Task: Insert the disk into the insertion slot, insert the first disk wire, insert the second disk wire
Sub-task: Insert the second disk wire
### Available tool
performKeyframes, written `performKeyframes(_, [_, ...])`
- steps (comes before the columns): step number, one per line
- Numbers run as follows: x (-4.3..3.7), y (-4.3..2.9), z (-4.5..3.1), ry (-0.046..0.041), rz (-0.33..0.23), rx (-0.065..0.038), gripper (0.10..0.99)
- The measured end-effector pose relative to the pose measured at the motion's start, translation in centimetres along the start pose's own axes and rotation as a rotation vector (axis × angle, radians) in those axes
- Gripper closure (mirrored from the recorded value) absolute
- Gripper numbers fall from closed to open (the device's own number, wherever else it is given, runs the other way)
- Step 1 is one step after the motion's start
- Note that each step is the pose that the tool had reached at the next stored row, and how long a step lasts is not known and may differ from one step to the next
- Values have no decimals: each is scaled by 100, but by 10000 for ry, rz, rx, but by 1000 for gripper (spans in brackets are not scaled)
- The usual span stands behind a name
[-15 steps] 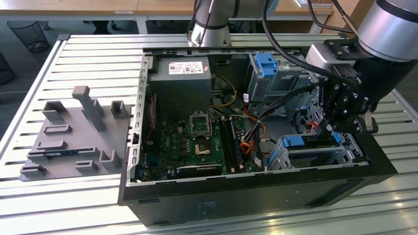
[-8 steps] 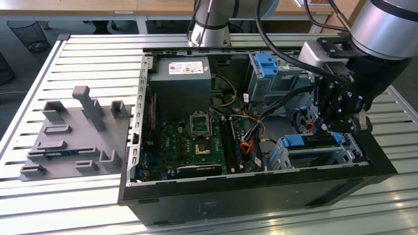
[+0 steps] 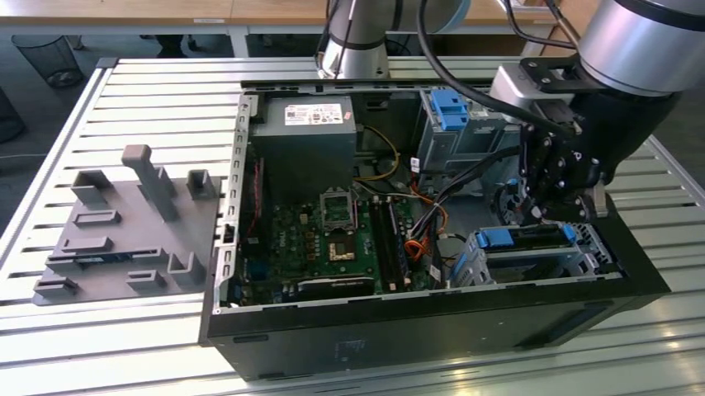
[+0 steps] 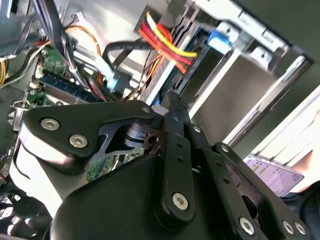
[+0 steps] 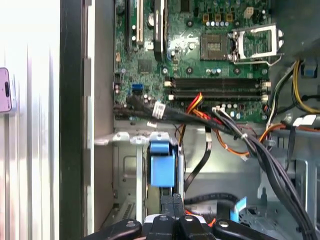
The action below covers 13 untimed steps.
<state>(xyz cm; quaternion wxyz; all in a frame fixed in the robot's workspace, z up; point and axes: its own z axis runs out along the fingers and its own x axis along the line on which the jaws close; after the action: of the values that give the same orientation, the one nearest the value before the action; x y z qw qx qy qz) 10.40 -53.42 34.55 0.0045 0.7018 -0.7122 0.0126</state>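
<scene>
You have the disk (image 3: 529,238) seated in the insertion slot (image 3: 474,261), the tool (image 5: 172,206) hovering closed just above it, so I judge the wiring steps outstanding, and those call for the tool opening first.

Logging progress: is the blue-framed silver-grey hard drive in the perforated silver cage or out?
In: the blue-framed hard drive sits within the perforated silver cage in the exterior view.

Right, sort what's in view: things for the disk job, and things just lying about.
Job:
disk, in the insertion slot
tool, close over it

Lying about:
grey fixture plate
mesh bin
upright bay with blue latch
power supply
</scene>
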Motion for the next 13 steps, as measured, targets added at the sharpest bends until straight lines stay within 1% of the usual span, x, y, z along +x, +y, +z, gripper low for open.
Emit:
performKeyframes(1, [0, 21, 0, -1, 1, 0, 980])
performKeyframes(3, [1, 29, -2, -23, 0, 1, 980])
performKeyframes(10, [-7, 64, -91, -80, 0, -1, 980])
performKeyframes(13, [-19, 81, -104, -92, 1, -1, 980])
